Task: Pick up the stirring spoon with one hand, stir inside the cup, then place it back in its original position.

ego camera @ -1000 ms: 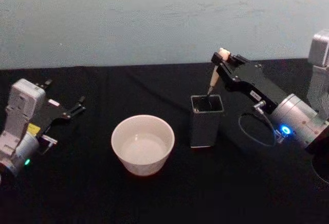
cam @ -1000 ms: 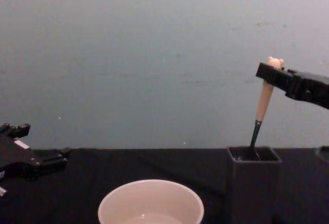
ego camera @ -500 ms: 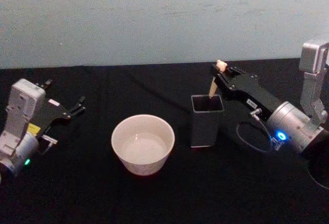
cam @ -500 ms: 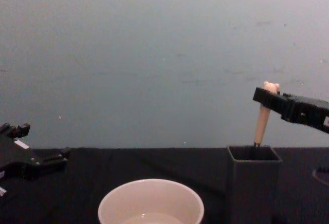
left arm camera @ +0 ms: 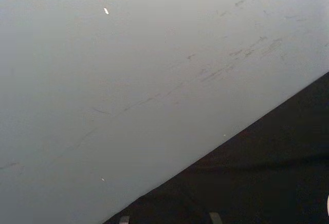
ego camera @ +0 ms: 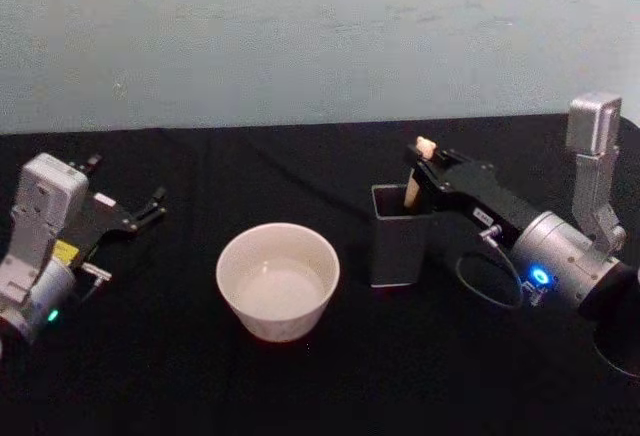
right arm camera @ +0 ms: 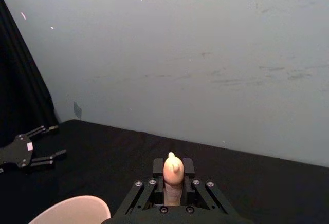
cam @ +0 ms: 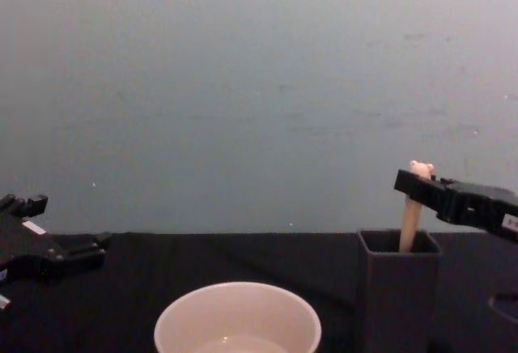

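- Head view: the spoon [ego camera: 415, 181] is gripped near its bear head by the right gripper [ego camera: 424, 166], whose fingers are closed on the handle just under that head.
- The spoon stands nearly upright with its lower part sunk inside the dark holder [ego camera: 397, 241], which sits right of the table's middle; the bowl of the spoon is hidden by the holder's walls.
- The step in hand is judged to be the last one, the putting back: the spoon is lowered into the holder but is not yet released.
- Whether the bowl rests on the holder's bottom cannot be told.
- For the next move, an opening of the fingers is called for, then a straight retreat up and away, so that the bear head is not snagged and the holder is not tipped.
- The cup [ego camera: 278, 280] stands near the table's middle, just left of the holder and apart from it.
- The left gripper [ego camera: 150, 207] is parked by the table's left edge with its fingers spread, holding nothing.
- Counted: one spoon, one cup, one holder, two grippers.
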Controlling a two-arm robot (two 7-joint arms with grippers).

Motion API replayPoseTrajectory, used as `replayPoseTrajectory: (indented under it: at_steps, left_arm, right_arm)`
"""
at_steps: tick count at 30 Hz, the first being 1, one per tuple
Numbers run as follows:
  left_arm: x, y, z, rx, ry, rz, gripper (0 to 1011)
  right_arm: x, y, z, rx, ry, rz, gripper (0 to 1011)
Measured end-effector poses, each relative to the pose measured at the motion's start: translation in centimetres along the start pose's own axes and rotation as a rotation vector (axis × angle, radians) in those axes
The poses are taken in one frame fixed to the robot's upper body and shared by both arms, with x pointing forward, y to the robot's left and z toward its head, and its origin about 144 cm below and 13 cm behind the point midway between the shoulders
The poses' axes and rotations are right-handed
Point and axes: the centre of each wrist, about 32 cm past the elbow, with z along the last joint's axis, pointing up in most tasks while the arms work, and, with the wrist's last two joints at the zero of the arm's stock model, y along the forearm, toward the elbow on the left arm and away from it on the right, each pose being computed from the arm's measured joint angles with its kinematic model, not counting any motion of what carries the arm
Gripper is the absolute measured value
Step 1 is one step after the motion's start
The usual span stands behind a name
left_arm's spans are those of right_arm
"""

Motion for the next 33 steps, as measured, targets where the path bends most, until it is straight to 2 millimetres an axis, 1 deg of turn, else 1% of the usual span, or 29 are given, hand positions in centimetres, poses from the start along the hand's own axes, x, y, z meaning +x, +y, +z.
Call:
replayPoseTrajectory:
  at_steps: [33]
  left_arm:
    - [0.00,0.00,0.00,0.000,0.000,0.000,1001]
  right_arm:
    - [-0.01,-0.39,-0.54,-0.032,0.017,-0.019,214]
